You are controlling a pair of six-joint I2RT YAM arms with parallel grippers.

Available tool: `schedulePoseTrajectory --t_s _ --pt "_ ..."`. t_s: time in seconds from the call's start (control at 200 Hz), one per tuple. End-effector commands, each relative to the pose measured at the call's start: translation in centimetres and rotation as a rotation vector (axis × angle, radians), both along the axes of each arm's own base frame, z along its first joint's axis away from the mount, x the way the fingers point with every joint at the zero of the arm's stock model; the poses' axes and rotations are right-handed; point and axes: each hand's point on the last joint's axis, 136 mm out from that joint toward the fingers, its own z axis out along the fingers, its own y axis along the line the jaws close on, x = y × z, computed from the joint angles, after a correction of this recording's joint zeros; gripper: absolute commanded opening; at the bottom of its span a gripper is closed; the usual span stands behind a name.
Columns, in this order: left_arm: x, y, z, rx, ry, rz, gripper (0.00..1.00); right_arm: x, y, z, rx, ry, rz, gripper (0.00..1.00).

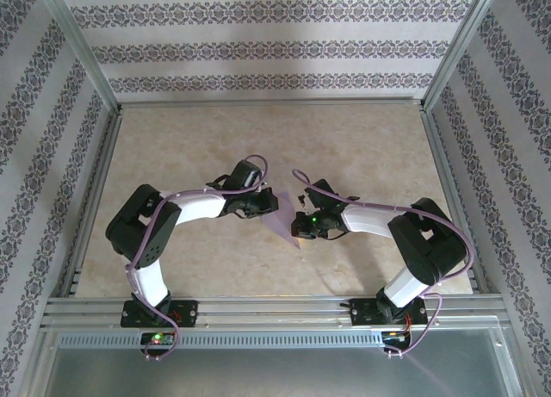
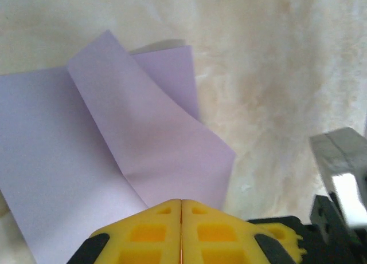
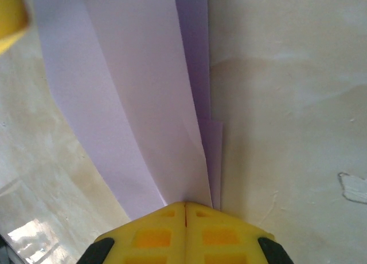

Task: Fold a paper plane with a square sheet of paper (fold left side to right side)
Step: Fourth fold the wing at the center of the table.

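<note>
The paper (image 2: 86, 144) is found partly folded, near the middle of the desk (image 1: 215, 139) between the two arms. Overlapping flaps and a diagonal crease are seen in the left wrist view, and long narrow layers tapering to a point in the right wrist view. The left end effector (image 2: 181, 224) is closed, its yellow fingers shut flush with no gap, and its tips are set at the near edge of a flap. It is judged that the sheet is being pinned or a crease pressed there, so that the layers are kept from springing up. The right end effector (image 3: 184, 221) is likewise closed, its tips placed where the narrow layers converge, which is judged to anchor the opposite end. Whether the paper is pinched between either pair of fingers or merely pressed beneath them cannot be told. In the top view both arms are seen bent at the elbow, forearms angled inward and wrists pitched down, the end effectors facing each other closely across the sheet. The folding is judged incomplete; no finished dart is seen.
</note>
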Motion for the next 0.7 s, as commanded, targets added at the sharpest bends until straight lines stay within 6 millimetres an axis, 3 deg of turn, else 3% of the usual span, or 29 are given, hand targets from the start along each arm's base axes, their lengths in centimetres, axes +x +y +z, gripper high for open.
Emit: schedulePoseTrajectory --t_s 0.0,0.15,0.33,0.7 --pt "-0.3 -1.4 2.1 -0.086 -0.076 -0.025 0.04 -2.2 -3.3 -3.4 -0.198 0.081 0.0 0.0" --pt "-1.6 -3.5 1.7 -0.147 -0.038 -0.065 0.01 -2.1 -3.2 -3.4 -0.209 0.078 0.002 0.0" --pt "-1.9 -4.8 0.4 -0.144 -0.005 -0.08 0.0 -2.3 -3.6 -3.6 -0.252 0.077 0.008 0.0" --pt "-1.4 -3.5 -3.0 -0.044 0.037 -0.032 0.0 -2.6 -4.1 -3.7 -0.319 0.087 0.034 0.0"
